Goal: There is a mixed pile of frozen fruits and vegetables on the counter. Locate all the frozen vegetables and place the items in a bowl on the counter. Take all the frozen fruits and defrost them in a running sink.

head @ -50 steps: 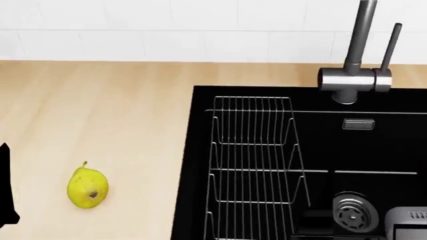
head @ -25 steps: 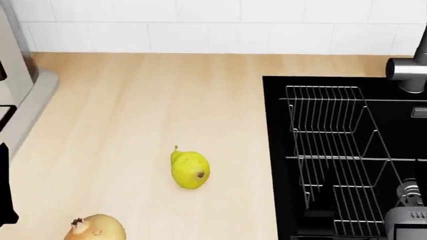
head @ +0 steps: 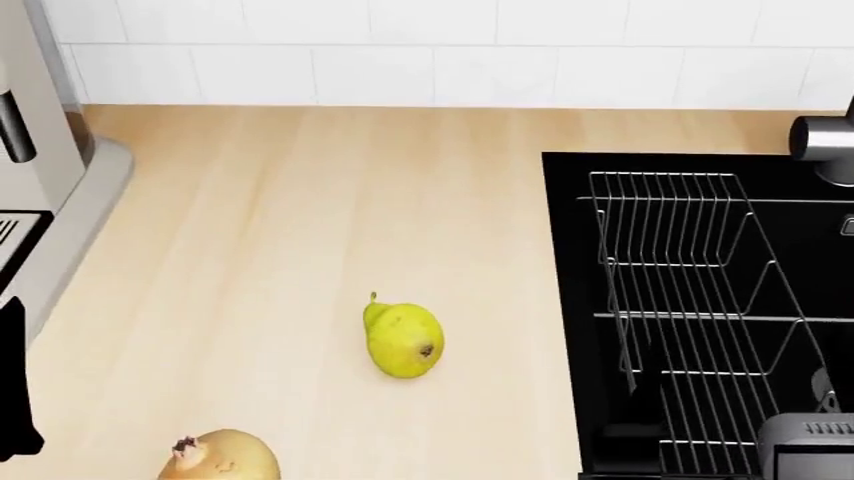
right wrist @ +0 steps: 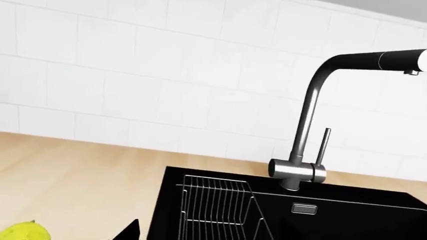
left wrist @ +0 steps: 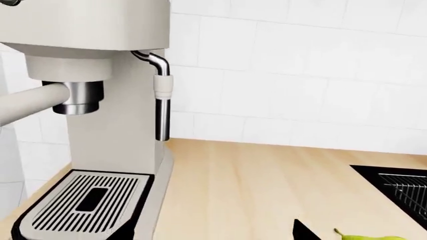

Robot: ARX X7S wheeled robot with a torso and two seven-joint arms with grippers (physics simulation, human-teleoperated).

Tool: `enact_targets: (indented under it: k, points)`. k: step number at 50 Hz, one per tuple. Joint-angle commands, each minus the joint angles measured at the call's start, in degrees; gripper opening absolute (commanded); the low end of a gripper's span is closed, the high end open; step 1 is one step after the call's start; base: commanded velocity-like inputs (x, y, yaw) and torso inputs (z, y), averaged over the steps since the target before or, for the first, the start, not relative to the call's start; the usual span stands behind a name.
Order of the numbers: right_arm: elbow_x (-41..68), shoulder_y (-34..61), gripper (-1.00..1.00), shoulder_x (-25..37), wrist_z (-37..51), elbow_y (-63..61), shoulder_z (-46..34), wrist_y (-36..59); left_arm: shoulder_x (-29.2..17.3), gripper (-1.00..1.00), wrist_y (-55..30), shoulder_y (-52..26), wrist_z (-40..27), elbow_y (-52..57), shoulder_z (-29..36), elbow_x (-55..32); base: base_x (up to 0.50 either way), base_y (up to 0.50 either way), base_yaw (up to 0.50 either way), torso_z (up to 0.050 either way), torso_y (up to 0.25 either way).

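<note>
A yellow-green pear lies on the beige counter, left of the black sink. At the head view's lower edge a tan round fruit lies on the counter. The frozen vegetables and the bowl are out of view. My left gripper is open above the counter with nothing between its fingers, and the pear's top shows beside one fingertip. Over the sink's near edge my right gripper is open and empty, the pear off to one side.
A cream coffee machine stands at the counter's left end, close to my left arm. A wire rack sits in the sink, and a tall chrome tap rises behind it, with no water showing. A tiled wall backs the counter.
The head view has swung left: sink and pear slid rightward in the picture, and the coffee machine and tan fruit came into view. The pear has not moved on the counter.
</note>
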Motion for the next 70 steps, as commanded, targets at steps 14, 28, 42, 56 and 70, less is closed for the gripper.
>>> enact_targets:
  k: [14, 28, 42, 56, 70]
  points:
    - [0.54, 0.89, 1.0, -0.8, -1.56, 0.85, -1.09, -1.19, -0.72, 1.0, -0.5, -0.47, -1.38, -0.07, -0.51, -2.33, 0.0, 0.0, 0.0, 0.0, 0.0]
    - [11.15, 22.85, 1.0, -4.44, -12.35, 12.24, -10.98, 8.25, -1.28, 1.0, -1.14, -1.04, -2.64, 1.73, -0.2, -3.8, 0.0, 0.0, 0.0, 0.0, 0.0]
    - [6.07, 34.26, 1.0, -10.9, -22.46, 25.69, -20.14, 8.54, -1.88, 1.0, -0.7, -0.25, -2.04, 1.73, -0.95, -4.69, 0.0, 0.0, 0.0, 0.0, 0.0]
    - [2.3, 38.51, 1.0, -14.82, -28.3, 36.97, -27.94, 10.65, -2.16, 1.0, -0.47, -0.04, -2.06, 1.87, -1.03, -4.76, 0.0, 0.0, 0.0, 0.0, 0.0]
    - [-0.27, 41.9, 1.0, -18.93, -32.66, 45.92, -31.74, 9.68, -4.35, 1.0, 2.83, 9.49, 1.88, 4.23, -8.55, -5.52, 0.0, 0.0, 0.0, 0.0, 0.0]
